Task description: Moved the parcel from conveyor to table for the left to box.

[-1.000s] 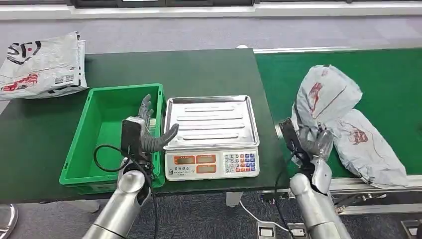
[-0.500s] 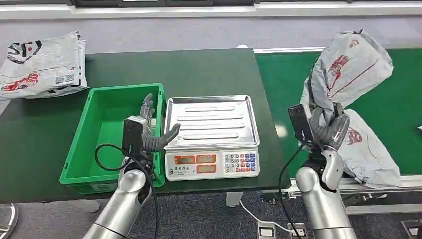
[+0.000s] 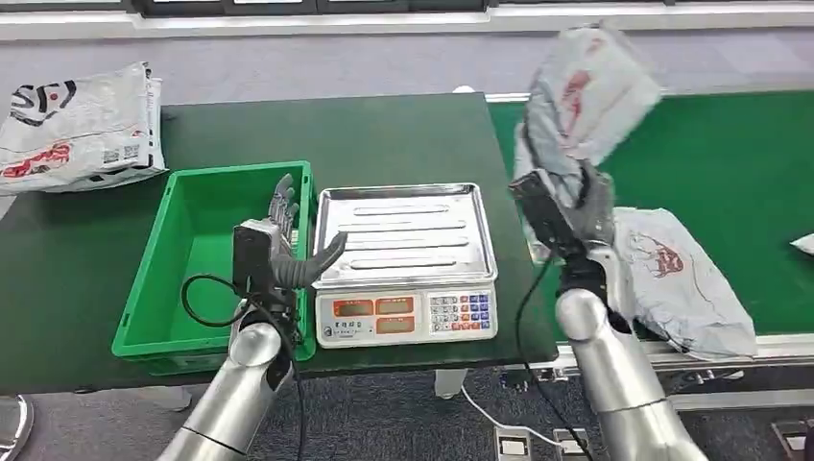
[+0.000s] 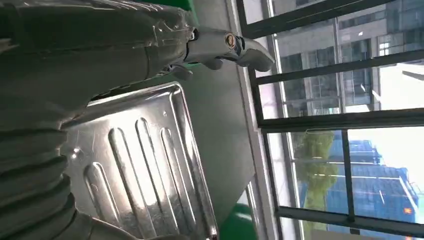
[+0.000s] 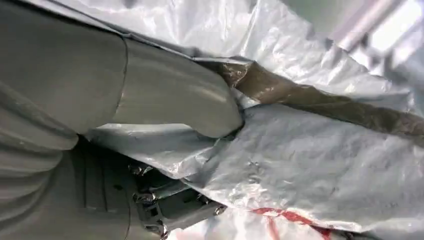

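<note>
My right hand (image 3: 581,213) grips a grey plastic parcel (image 3: 580,96) with red print and holds it up over the seam between the dark table (image 3: 403,134) and the green conveyor (image 3: 730,163). In the right wrist view the thumb (image 5: 165,95) presses into the crinkled parcel (image 5: 320,160). A second grey parcel (image 3: 677,288) lies flat on the conveyor near its front edge. My left hand (image 3: 283,245) hovers open over the right side of the green box (image 3: 182,279), fingers spread, next to the scale. In the left wrist view the thumb (image 4: 220,45) reaches over the steel pan (image 4: 145,165).
A weighing scale (image 3: 405,259) with a steel pan and keypad stands on the table between my arms. A pile of white parcels (image 3: 82,125) lies at the table's far left. A white scrap (image 3: 802,244) sits at the conveyor's right edge.
My right hand has lifted the parcel off the conveyor and carried it left toward the table. The left hand has stayed in place.
</note>
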Motion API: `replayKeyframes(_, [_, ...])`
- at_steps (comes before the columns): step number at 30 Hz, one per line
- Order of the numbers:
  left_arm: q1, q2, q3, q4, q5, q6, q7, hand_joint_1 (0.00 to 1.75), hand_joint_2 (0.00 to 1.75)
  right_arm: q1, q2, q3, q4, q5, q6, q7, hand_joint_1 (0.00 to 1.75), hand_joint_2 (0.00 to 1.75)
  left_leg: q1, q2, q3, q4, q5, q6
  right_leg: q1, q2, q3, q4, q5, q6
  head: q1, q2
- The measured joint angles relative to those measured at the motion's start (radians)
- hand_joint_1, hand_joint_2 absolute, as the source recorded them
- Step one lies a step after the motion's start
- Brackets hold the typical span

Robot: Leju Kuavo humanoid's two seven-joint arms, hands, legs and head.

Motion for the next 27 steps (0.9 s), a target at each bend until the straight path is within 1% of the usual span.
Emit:
replayKeyframes(3, [-0.014, -0.002, 0.000, 0.002, 0.018, 0.011, -0.007, 0.00, 1.75, -0.078, 0.042, 0.100, 0.115, -0.048, 0.064, 0.007, 1.75, 1.75, 0.000, -0.005, -0.002, 0.000, 0.003, -0.001, 0.001, -0.004, -0.001, 0.001, 0.000, 0.000, 0.000, 0.000])
replayKeyframes(5, [-0.026, -0.002, 0.000, 0.008, 0.027, 0.020, -0.016, 0.00, 1.75, -0.110, 0.062, 0.143, 0.178, -0.089, 0.098, -0.006, 1.75, 1.75, 0.000, -0.009, -0.003, 0.000, 0.004, -0.002, 0.002, -0.008, -0.001, 0.001, 0.000, 0.000, 0.000, 0.000])
replayKeyframes(7, [-0.035, -0.002, 0.000, 0.012, 0.033, 0.024, -0.023, 0.00, 1.75, -0.126, 0.078, 0.178, 0.228, -0.117, 0.121, -0.015, 1.75, 1.75, 0.002, -0.010, -0.004, 0.000, 0.004, -0.002, 0.002, -0.009, -0.001, 0.002, 0.000, 0.000, 0.000, 0.000])
replayKeyframes(10, [-0.043, -0.001, 0.000, 0.019, 0.038, 0.030, -0.027, 0.00, 1.75, -0.132, 0.092, 0.202, 0.277, -0.166, 0.166, -0.021, 1.75, 1.75, 0.002, -0.009, -0.005, 0.000, 0.004, -0.002, 0.002, -0.008, -0.002, 0.002, 0.000, 0.000, 0.000, 0.000])
replayKeyframes(14, [-0.054, -0.001, 0.000, 0.028, 0.045, 0.032, -0.027, 0.00, 1.75, -0.139, 0.106, 0.219, 0.314, -0.189, 0.184, -0.025, 1.75, 1.75, 0.001, -0.010, -0.005, 0.000, 0.004, -0.002, 0.001, -0.009, -0.002, 0.001, 0.000, 0.000, 0.000, 0.000])
replayKeyframes(18, [-0.060, -0.002, 0.000, 0.038, 0.052, 0.033, -0.027, 0.00, 1.75, -0.149, 0.115, 0.221, 0.352, -0.242, 0.250, -0.021, 1.75, 1.75, 0.001, -0.010, -0.005, 0.000, 0.004, -0.002, 0.001, -0.008, -0.002, 0.001, 0.000, 0.000, 0.000, 0.000])
replayKeyframes(19, [-0.062, -0.002, -0.001, 0.041, 0.056, 0.033, -0.028, 0.00, 1.75, -0.152, 0.118, 0.221, 0.366, -0.253, 0.264, -0.016, 0.65, 1.75, 0.001, -0.010, -0.005, 0.000, 0.004, -0.002, 0.001, -0.008, -0.002, 0.001, 0.000, 0.000, 0.000, 0.000])
replayKeyframes(20, [-0.063, -0.002, -0.002, 0.043, 0.056, 0.034, -0.029, 0.00, 1.75, -0.157, 0.118, 0.221, 0.380, -0.263, 0.276, -0.012, 0.00, 1.75, 0.001, -0.010, -0.005, 0.000, 0.004, -0.002, 0.001, -0.008, -0.002, 0.001, 0.000, 0.000, 0.000, 0.000])
replayKeyframes(23, [-0.067, -0.002, -0.008, 0.051, 0.056, 0.038, -0.029, 0.00, 1.75, -0.176, 0.119, 0.227, 0.445, -0.291, 0.340, 0.011, 0.00, 1.75, 0.001, -0.010, -0.005, 0.000, 0.004, -0.002, 0.001, -0.008, -0.002, 0.001, 0.000, 0.000, 0.000, 0.000])
replayKeyframes(25, [-0.070, -0.002, -0.016, 0.054, 0.055, 0.051, -0.028, 0.00, 1.75, -0.182, 0.120, 0.239, 0.493, -0.278, 0.325, 0.017, 0.00, 1.75, 0.001, -0.010, -0.005, 0.000, 0.004, -0.002, 0.001, -0.008, -0.002, 0.001, 0.000, 0.000, 0.000, 0.000])
replayKeyframes(27, [-0.070, -0.003, -0.021, 0.054, 0.052, 0.060, -0.028, 0.00, 1.75, -0.182, 0.124, 0.245, 0.526, -0.273, 0.285, 0.005, 0.00, 1.75, 0.001, -0.010, -0.005, 0.000, 0.004, -0.002, 0.001, -0.008, -0.002, 0.001, 0.000, 0.000, 0.000, 0.000])
